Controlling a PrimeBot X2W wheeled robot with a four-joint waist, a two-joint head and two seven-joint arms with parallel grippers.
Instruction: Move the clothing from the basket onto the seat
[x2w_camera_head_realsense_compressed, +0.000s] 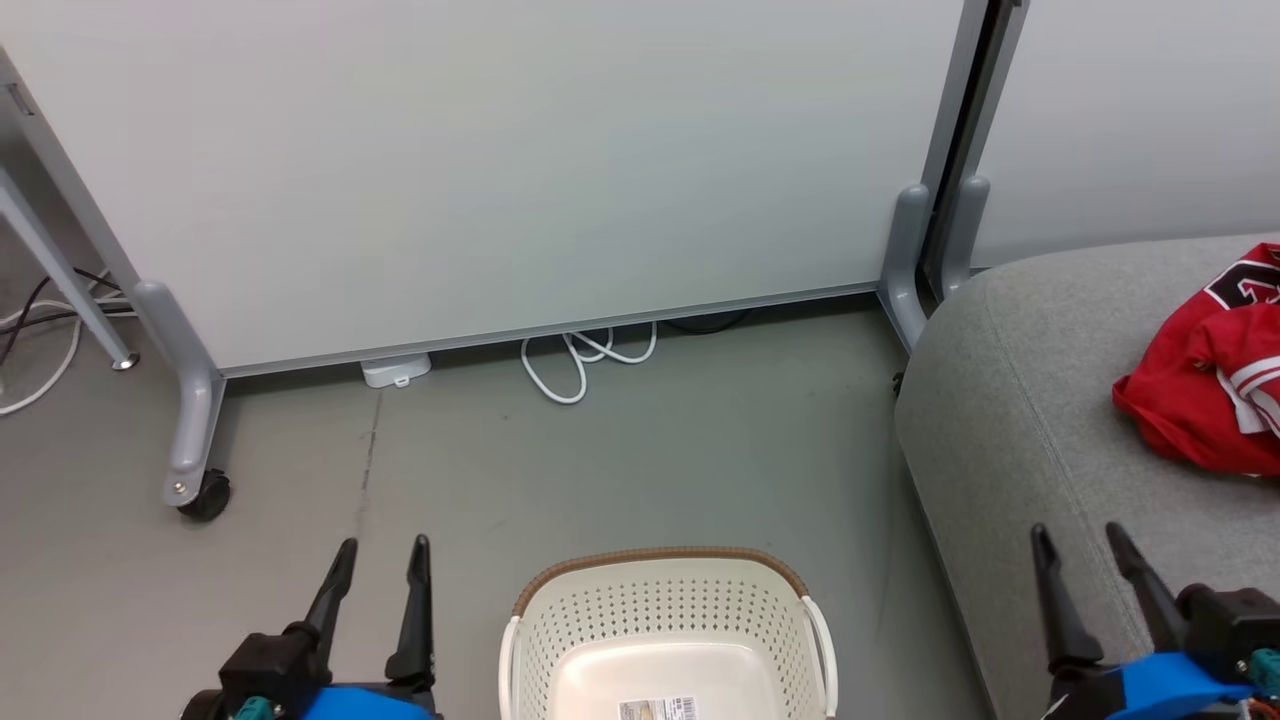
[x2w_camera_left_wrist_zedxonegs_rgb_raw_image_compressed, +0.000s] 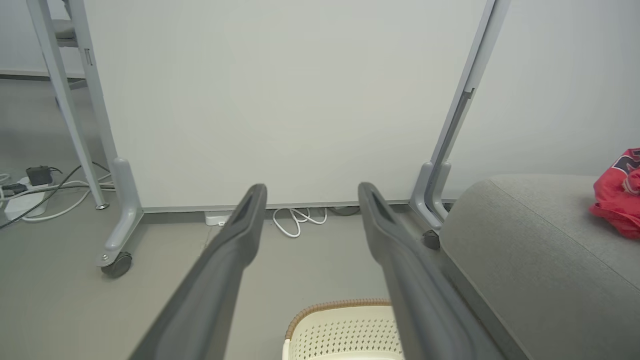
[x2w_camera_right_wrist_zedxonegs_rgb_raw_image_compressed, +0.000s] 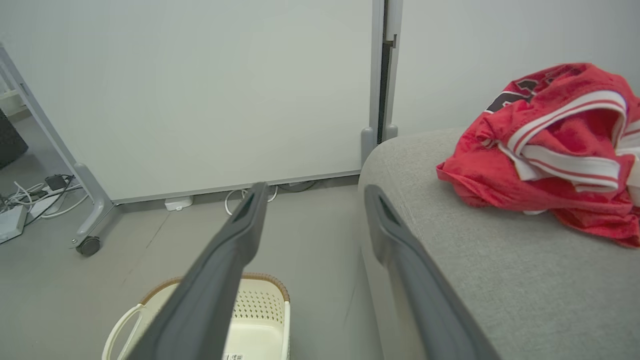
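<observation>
Lying in one crumpled red heap, the clothing (x2w_camera_head_realsense_compressed: 1205, 385) sits on top of the seat (x2w_camera_head_realsense_compressed: 1020, 400), well away from the basket (x2w_camera_head_realsense_compressed: 660, 556) on the floor. I cannot tell how many garments the heap holds. The right wrist view brings it closest, showing white stripe trim and a patch of dark lettering on the clothing (x2w_camera_right_wrist_zedxonegs_rgb_raw_image_compressed: 500, 170). The left wrist view catches just a red corner (x2w_camera_left_wrist_zedxonegs_rgb_raw_image_compressed: 617, 200) at the picture's edge.

The head view looks down into the basket, where the pale floor carries a printed label (x2w_camera_head_realsense_compressed: 657, 708). There is one basket, one seat and two claws.

The right gripper (x2w_camera_head_realsense_compressed: 1078, 532) hangs over the near part of the seat. Its fingers are spread wide and hold nothing, and the heap lies beyond them and to their right, apart from both tips. The left gripper (x2w_camera_head_realsense_compressed: 383, 546) is just as wide and holds nothing. It hovers over the grey floor to the left of the basket, so the basket stands between it and the clothing.

Behind stand two white partition panels (x2w_camera_head_realsense_compressed: 500, 170) on grey legs, one with a black caster (x2w_camera_head_realsense_compressed: 208, 496), and a white cable (x2w_camera_head_realsense_compressed: 580, 365) is looped beneath them. The left wrist view adds a power strip (x2w_camera_left_wrist_zedxonegs_rgb_raw_image_compressed: 22, 202) with cords on the floor at far left.
</observation>
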